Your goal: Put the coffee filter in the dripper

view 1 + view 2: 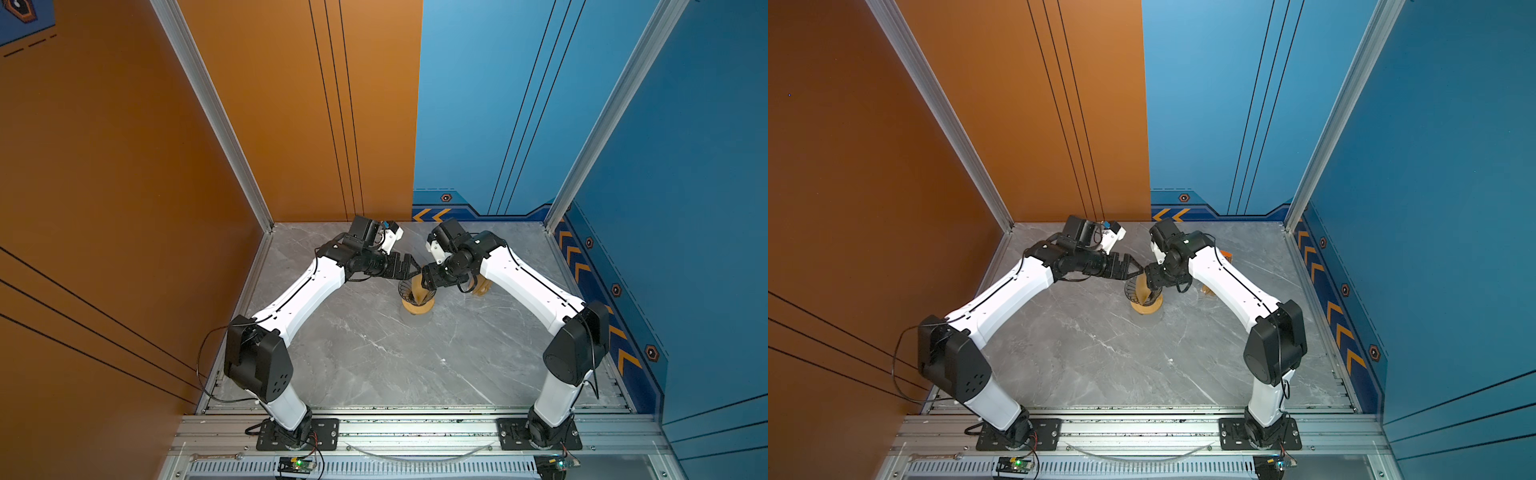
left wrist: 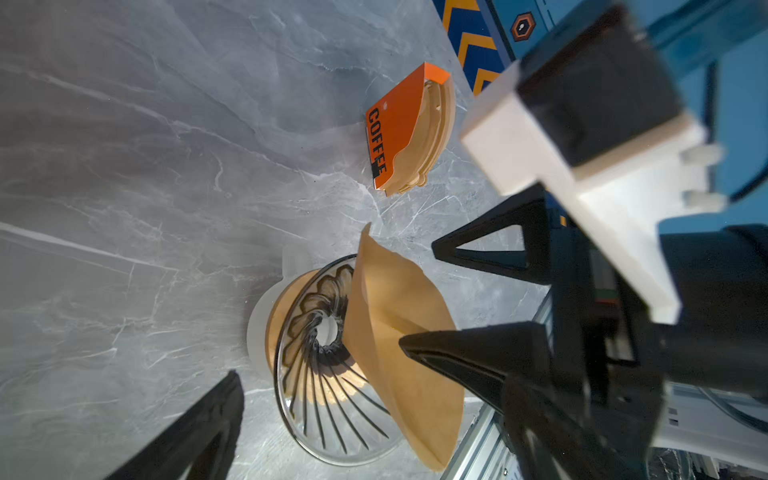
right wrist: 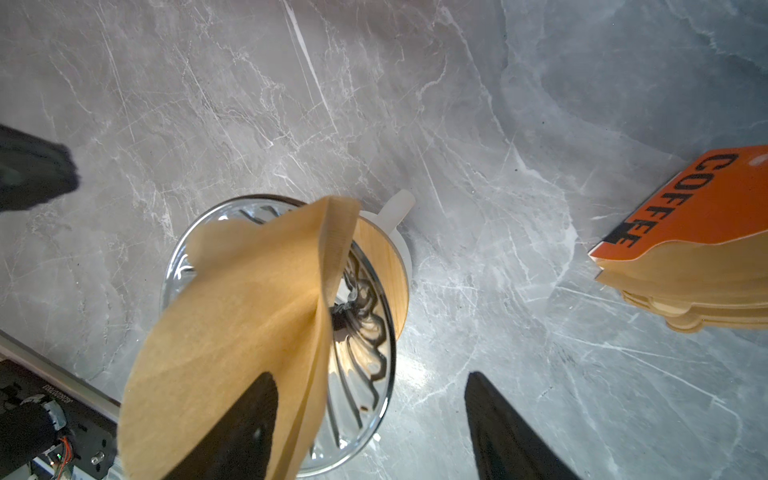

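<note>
Filter [image 3: 249, 299] on finger [image 3: 253, 415] — right hand [image 3: 369, 376] wide

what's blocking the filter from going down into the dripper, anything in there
Nothing in there. The dripper is bare inside, and the coffee filter already leans tilted into its mouth, against one finger of the open right hand. The open left hand is close by.

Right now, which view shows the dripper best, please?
The left wrist view: the dripper shows its ribs and centre hole, the coffee filter covering one side. In the right wrist view the filter hides more; in both top views it is small and partly hidden.
</note>
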Motion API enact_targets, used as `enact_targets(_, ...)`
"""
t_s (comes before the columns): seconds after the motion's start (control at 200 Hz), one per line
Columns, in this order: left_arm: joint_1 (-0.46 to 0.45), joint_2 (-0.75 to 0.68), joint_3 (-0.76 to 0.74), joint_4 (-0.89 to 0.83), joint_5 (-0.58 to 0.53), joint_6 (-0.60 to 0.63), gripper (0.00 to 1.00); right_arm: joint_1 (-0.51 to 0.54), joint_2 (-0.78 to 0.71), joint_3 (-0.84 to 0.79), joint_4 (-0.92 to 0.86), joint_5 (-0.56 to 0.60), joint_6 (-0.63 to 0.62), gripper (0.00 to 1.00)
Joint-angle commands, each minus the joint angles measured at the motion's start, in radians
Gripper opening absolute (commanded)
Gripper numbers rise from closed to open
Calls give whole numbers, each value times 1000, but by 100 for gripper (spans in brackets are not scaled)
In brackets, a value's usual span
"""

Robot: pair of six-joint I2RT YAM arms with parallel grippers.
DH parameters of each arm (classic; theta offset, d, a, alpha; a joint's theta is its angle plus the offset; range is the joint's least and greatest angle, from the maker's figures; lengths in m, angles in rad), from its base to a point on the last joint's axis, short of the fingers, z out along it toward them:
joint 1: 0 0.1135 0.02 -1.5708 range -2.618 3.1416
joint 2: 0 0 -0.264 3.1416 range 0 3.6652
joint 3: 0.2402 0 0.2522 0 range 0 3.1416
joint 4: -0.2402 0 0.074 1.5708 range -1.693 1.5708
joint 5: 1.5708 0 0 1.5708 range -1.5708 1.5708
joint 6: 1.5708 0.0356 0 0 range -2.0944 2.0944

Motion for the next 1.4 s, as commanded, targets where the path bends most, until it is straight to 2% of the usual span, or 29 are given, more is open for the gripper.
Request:
enact_targets(0.0, -5, 31, 11, -26, -2, -14, 98, -4, -40, -19, 9, -7, 9, 71)
enact_targets(0.215, -8, 62, 29, -71, -67, -4, 98, -15, -44, -32, 26, -26, 15, 72)
enact_targets(0.526, -27, 117, 104, -181, -158, 56, 98, -32, -45, -67, 52, -29, 24, 86)
enact_targets(0.746, -56, 165, 190, -265, -195, 81, 98, -48, -49, -63, 58, -30, 23, 100)
enact_targets(1.046, -55, 202, 215, -300, -205, 91, 98, -63, -34, -44, 46, -34, 8, 100)
enact_targets(1.396, -53, 224, 211, -301, -210, 108, 98, -57, 12, 0, -4, 17, 7, 99)
